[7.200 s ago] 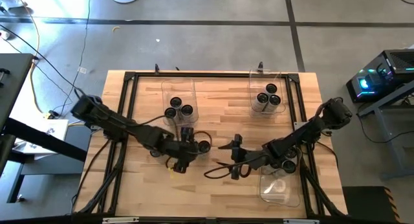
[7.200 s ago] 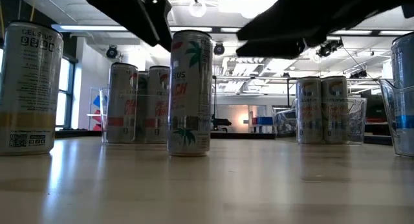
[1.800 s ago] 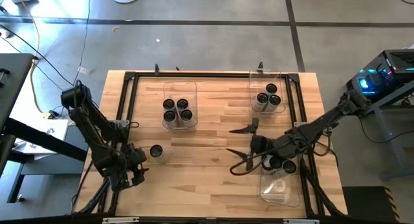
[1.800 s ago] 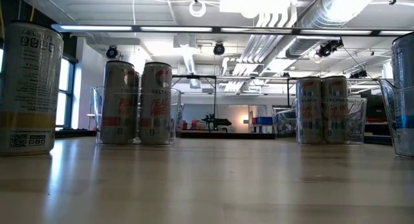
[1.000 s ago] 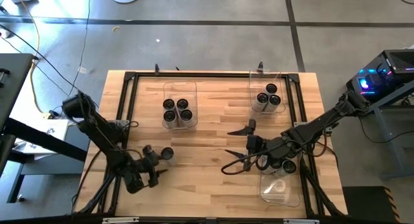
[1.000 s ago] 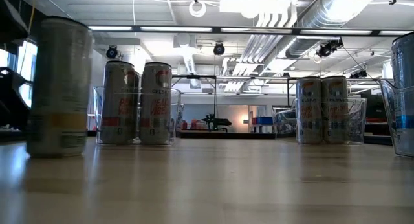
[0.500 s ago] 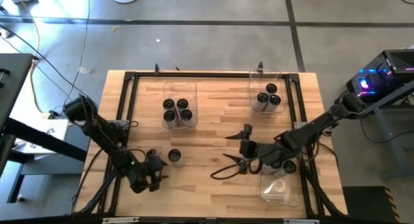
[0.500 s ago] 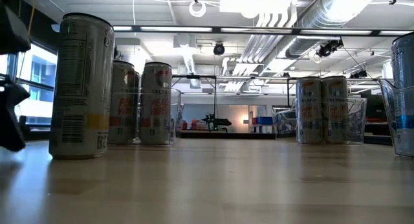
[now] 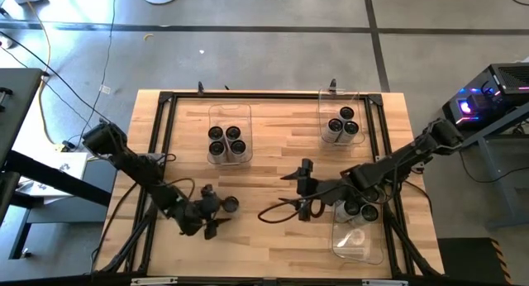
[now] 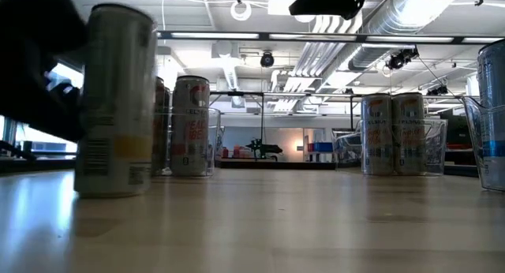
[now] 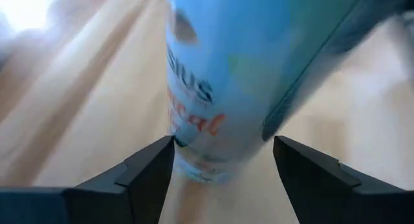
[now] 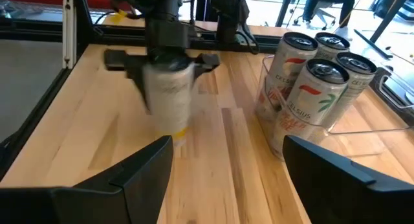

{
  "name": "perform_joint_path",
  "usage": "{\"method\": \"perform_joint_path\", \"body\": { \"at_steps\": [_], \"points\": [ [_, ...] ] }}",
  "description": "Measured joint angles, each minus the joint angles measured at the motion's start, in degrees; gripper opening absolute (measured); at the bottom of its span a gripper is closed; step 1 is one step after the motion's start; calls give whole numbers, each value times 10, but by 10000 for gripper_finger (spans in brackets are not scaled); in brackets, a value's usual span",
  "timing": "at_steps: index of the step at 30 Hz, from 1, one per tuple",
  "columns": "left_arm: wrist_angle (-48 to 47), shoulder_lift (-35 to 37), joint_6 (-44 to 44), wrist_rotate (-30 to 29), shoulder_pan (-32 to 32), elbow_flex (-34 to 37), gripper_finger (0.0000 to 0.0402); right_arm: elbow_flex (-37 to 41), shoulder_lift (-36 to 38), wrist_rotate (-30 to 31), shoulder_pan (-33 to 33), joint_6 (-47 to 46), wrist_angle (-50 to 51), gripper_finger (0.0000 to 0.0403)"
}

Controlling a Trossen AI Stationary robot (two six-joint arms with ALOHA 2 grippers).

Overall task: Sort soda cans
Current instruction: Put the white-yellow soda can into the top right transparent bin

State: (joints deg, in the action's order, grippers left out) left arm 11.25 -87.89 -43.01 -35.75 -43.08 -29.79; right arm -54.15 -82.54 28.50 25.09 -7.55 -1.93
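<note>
The table [image 9: 273, 154] is made of pale wood boards with a black frame around its edge. It stands on a grey floor with cables lying on it.

On the left side, the left gripper [image 9: 216, 213] is low over the wood and is closing on one soda can [image 9: 229, 204] between its fingers. The can stands upright near the front.

Behind it, a clear bin [image 9: 229, 133] holds four cans. In the right wrist view, a bin of cans [image 12: 317, 88] shows too.

Near the middle, the right gripper [image 9: 302, 189] hangs above the wood with its fingers apart and nothing in them.

On the right, a back bin [image 9: 340, 116] holds three cans, and a front bin [image 9: 357, 232] has cans at its far end.

Across the table, the room is big and bright, with ceiling lights and pipes [image 10: 371, 28].
</note>
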Motion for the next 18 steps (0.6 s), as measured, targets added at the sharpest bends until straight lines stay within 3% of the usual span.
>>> {"method": "perform_joint_path", "body": {
  "at_steps": [4, 8, 14, 18],
  "points": [
    [98, 0, 66, 62, 14, -1, 248, 0, 0, -1, 0, 0, 0, 288],
    [113, 1, 77, 62, 15, -1, 242, 0, 0, -4, 0, 0, -1, 288],
    [139, -17, 115, 37, 30, 0, 241, 0, -36, -159, -12, 54, -93, 288],
    [213, -51, 162, 60, 56, 0, 241, 0, -85, -214, -19, 99, -174, 288]
  ]
}}
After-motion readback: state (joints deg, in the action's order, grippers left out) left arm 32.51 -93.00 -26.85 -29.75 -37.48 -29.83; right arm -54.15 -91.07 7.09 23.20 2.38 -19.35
